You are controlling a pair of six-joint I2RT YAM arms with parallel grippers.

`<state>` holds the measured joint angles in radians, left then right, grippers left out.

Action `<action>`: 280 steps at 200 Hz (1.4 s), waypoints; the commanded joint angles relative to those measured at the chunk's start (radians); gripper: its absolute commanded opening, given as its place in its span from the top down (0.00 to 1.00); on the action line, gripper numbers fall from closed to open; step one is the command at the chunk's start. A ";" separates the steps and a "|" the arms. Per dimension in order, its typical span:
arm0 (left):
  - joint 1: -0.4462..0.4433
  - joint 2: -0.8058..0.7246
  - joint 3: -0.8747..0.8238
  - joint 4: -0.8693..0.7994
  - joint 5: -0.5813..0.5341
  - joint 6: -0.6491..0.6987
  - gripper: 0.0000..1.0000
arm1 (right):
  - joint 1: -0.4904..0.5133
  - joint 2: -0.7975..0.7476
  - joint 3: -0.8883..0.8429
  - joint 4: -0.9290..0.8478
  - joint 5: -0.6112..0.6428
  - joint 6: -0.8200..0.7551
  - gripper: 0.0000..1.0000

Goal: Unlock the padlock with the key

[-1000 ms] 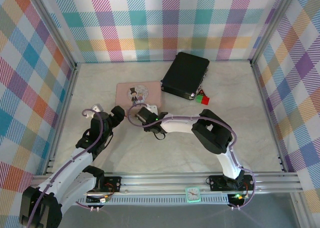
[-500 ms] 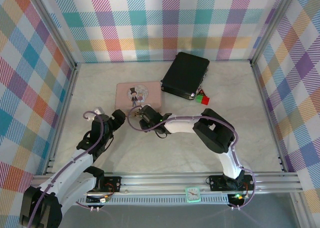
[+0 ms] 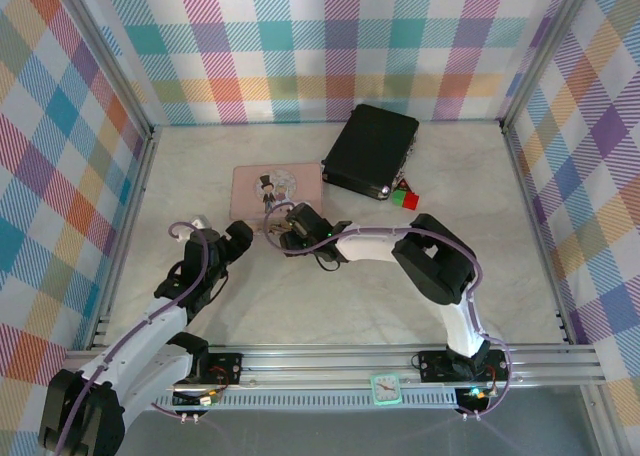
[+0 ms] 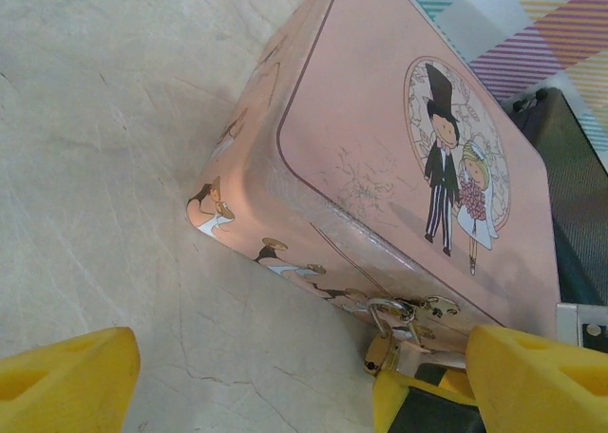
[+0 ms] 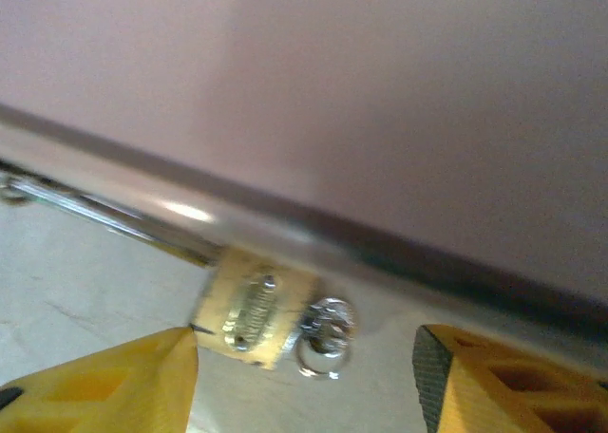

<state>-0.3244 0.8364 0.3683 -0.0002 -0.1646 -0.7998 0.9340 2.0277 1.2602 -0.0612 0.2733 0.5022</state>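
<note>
Left gripper (image 4: 302,357): I find it spread wide with nothing between its fingers. It sits well above the table (image 4: 114,167), facing the front corner of the tin (image 4: 380,167). In the top view it is left of centre (image 3: 238,238), just below the tin (image 3: 277,188).

Right gripper (image 5: 306,346): the jaws stand apart and clamp nothing. In the top view it is at the tin's lower edge (image 3: 283,233), just right of the left gripper.

Padlock (image 5: 252,311): it hangs from the tin's front latch, at lower centre of the right wrist view, between the two yellow fingers. The left fingertip (image 5: 180,348) is at its corner; I cannot tell whether they touch. In the left wrist view the padlock (image 4: 383,349) is at bottom centre-right.

A silver piece (image 5: 323,333) with a ring sits at the padlock's right end. It is too blurred for me to say whether it is the key.
</note>
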 commanded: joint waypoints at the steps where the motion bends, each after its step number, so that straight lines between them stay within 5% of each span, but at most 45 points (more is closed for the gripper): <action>1: 0.011 0.004 -0.009 0.017 0.018 0.004 0.12 | -0.001 -0.011 0.031 -0.079 0.067 0.080 0.37; 71: 0.012 -0.003 -0.006 0.005 0.021 -0.001 0.12 | 0.002 0.057 0.073 0.048 -0.006 0.101 0.34; 141: 0.012 -0.023 -0.017 -0.007 0.010 -0.012 0.12 | 0.031 0.116 0.160 -0.044 0.087 0.155 0.31; 197: 0.013 -0.018 -0.010 -0.015 -0.046 -0.020 0.11 | 0.046 0.034 0.100 0.008 0.074 0.182 0.26; 280: 0.166 0.227 0.140 0.170 0.006 0.055 0.07 | 0.046 0.154 0.212 -0.052 0.146 0.218 0.31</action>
<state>-0.2039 1.0046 0.4450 0.0731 -0.1902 -0.7841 0.9749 2.1342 1.4220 -0.0704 0.3725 0.6861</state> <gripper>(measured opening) 0.929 0.703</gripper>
